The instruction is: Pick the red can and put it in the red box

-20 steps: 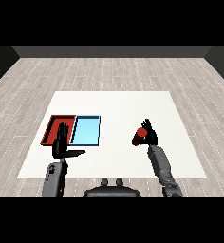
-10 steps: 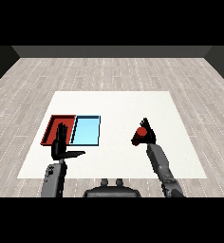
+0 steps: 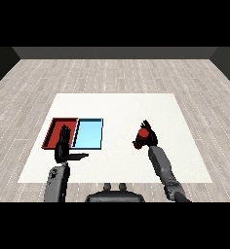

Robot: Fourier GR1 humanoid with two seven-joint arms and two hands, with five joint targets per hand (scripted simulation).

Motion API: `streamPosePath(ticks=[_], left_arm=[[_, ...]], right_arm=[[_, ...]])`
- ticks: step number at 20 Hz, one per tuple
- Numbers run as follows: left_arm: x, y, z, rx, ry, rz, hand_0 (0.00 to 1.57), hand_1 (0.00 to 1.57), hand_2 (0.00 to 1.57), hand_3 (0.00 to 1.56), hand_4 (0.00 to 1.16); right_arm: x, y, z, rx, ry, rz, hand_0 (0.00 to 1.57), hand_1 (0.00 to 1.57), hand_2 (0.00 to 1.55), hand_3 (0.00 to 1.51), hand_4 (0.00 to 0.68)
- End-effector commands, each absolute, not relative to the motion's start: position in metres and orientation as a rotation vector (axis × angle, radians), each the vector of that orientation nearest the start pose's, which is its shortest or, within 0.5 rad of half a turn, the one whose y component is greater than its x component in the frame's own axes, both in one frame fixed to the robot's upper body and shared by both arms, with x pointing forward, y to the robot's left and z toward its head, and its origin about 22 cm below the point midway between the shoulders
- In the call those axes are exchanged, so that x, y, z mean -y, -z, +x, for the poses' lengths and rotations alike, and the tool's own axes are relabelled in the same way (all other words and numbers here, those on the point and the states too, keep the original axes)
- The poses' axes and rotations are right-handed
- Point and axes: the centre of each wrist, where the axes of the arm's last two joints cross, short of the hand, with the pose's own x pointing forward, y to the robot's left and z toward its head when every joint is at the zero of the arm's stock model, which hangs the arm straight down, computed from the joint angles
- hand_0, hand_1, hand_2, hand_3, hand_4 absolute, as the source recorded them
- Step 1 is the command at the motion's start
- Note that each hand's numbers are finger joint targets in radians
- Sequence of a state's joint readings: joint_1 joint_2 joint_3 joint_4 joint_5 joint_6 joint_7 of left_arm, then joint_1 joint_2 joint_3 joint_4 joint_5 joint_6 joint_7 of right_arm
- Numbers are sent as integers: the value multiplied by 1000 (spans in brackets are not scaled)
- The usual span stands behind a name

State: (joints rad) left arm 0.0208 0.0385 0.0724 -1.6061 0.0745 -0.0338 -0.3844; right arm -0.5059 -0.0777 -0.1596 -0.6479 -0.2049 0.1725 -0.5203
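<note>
Two trays, red tray (image 3: pixel 55 130) and light blue tray (image 3: pixel 89 134), are set touching on the bench (image 3: pixel 122 104). The red can (image 3: pixel 144 133) stands against the open right hand (image 3: pixel 144 139). The left hand (image 3: pixel 63 147) is held with fingers straight.

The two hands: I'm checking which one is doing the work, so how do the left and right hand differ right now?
The right hand is at the red can, its fingers not yet curled round it; the left hand holds nothing, its fingers straight and thumb stuck out sideways. The left hand sits at the near edge of the red tray, overlapping it in view, while the right hand is out over bare table, to the right of the light blue tray. Both are black, on grey forearms.
</note>
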Motion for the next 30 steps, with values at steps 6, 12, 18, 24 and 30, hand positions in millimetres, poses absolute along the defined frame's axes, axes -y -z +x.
streamPosePath(ticks=[6,12,18,24,30], left_arm=[[-267,-9,232,1986,-66,19,0,0,0,0,0],[-255,-15,230,1977,-28,41,0,0,0,0,0],[-247,-5,235,1976,-34,-8,0,0,0,0,0],[-230,6,230,1924,50,13,0,0,0,0,0],[-204,-22,266,1901,98,-130,0,0,0,0,0]], right_arm=[[243,74,324,1653,52,125,1498,1498,1468,1441,667],[240,53,320,1692,8,82,1466,1466,1455,1425,646],[223,41,337,1756,-5,93,1457,1457,1446,1411,661],[231,36,314,1829,12,95,1435,1435,1435,1406,649],[218,-10,332,1873,4,110,1432,1432,1447,1420,653]])
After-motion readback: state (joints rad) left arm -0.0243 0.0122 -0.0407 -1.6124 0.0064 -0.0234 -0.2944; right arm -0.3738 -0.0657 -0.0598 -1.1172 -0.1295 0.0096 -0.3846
